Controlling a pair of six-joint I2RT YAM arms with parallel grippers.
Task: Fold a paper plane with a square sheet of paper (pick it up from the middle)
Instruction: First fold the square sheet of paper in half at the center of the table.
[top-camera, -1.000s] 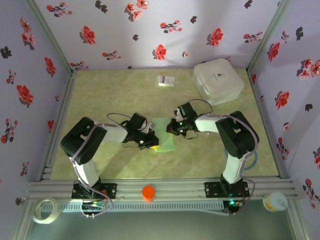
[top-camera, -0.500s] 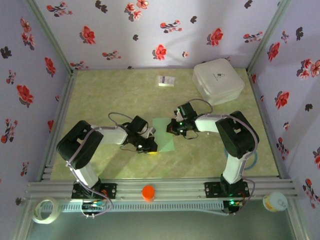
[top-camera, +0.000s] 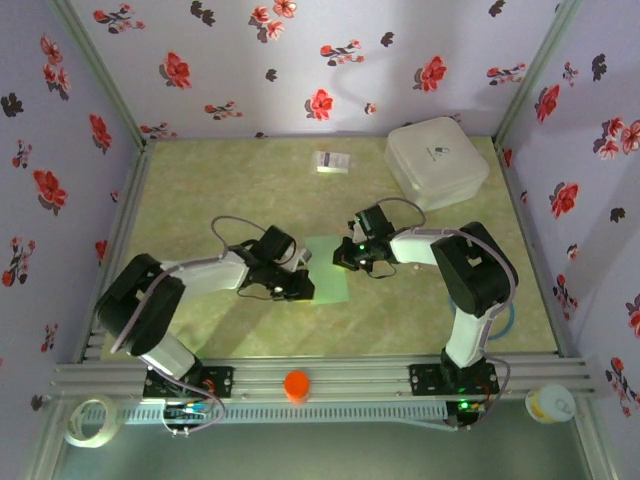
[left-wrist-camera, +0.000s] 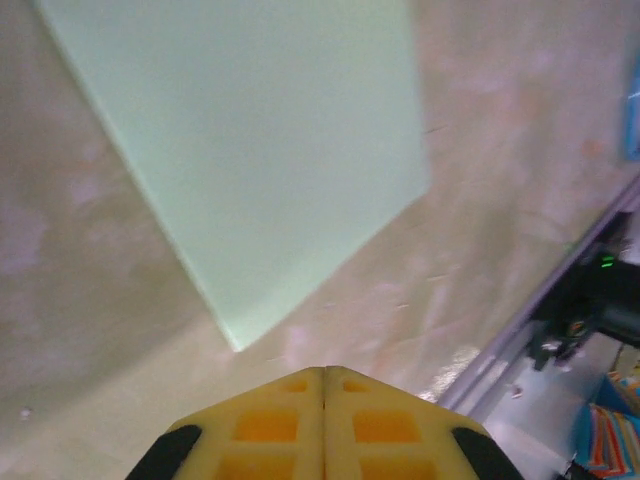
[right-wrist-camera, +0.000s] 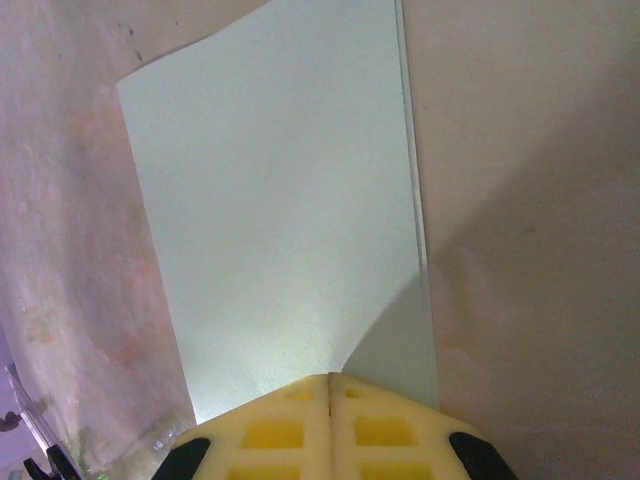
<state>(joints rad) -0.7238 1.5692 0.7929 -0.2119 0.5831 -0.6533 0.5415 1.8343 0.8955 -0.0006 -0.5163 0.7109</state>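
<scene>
White box (top-camera: 437, 161): we see it far right on the table (top-camera: 200, 190).
Printed card (top-camera: 331, 162): we find it lying leftward, apart.

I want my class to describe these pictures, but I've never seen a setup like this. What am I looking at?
Two robot arms are bolted to the near edge of a table, each ending in a two-finger gripper. The wide picture comes from a camera overhead. The other two come from a camera on each wrist, looking past its yellow fingers. On the table lie a pale green sheet of paper, a white rounded box and a small white card. The left gripper is shut, just short of the paper's corner. The right gripper is also shut, its tip over the paper's edge. Neither visibly holds anything.
</scene>
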